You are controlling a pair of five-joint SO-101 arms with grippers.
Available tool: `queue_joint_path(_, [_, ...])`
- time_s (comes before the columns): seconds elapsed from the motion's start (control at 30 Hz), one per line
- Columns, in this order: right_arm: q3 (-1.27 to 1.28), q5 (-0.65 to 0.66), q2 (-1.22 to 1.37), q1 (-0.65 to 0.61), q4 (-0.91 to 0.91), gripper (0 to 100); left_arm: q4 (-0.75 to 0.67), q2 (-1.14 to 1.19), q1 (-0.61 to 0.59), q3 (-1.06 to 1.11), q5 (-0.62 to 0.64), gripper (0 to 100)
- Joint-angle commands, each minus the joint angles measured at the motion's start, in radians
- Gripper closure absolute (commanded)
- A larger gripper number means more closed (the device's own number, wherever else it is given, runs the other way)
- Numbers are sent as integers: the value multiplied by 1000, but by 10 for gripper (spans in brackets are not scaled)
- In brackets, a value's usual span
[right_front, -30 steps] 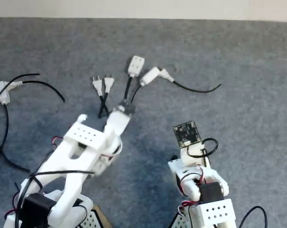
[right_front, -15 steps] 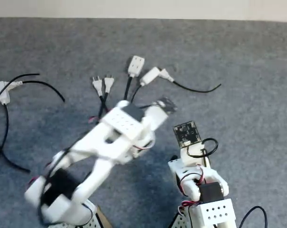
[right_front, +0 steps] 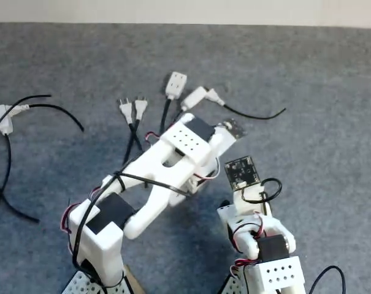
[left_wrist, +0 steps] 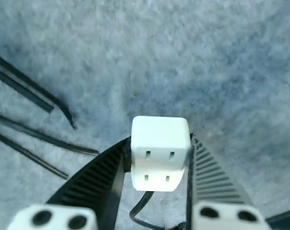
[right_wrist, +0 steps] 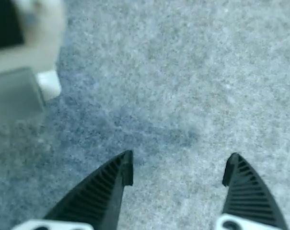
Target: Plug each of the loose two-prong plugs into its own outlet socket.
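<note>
A white rounded plastic socket block (left_wrist: 160,151), with two pairs of slots on its face and a black cable (left_wrist: 141,211) leaving its lower end, is between the ribbed black fingers (left_wrist: 104,175) of the left gripper (left_wrist: 159,140), with grey carpet (left_wrist: 207,57) beyond it. In the high view, two loose white two-prong plugs (right_front: 125,110) are seen at about 10 o'clock from the tip of the left arm (right_front: 185,144). The right gripper (right_wrist: 180,157), at 3 o'clock from that tip, is spread wide with nothing between its fingers. Since a second ago the left arm's tip has been swung toward 3 o'clock, away from the cables; the right arm (right_front: 252,208) is unmoved.
</note>
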Motion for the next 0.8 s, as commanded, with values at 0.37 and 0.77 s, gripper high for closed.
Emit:
queue_joint_path(0.37, [-5,2,-12,-5,-24,705,14,4,-15,-35,23,838])
queue_joint_path(0.77, [-84,-63,-12,185,-13,705,8,7,-71,-27,23,829])
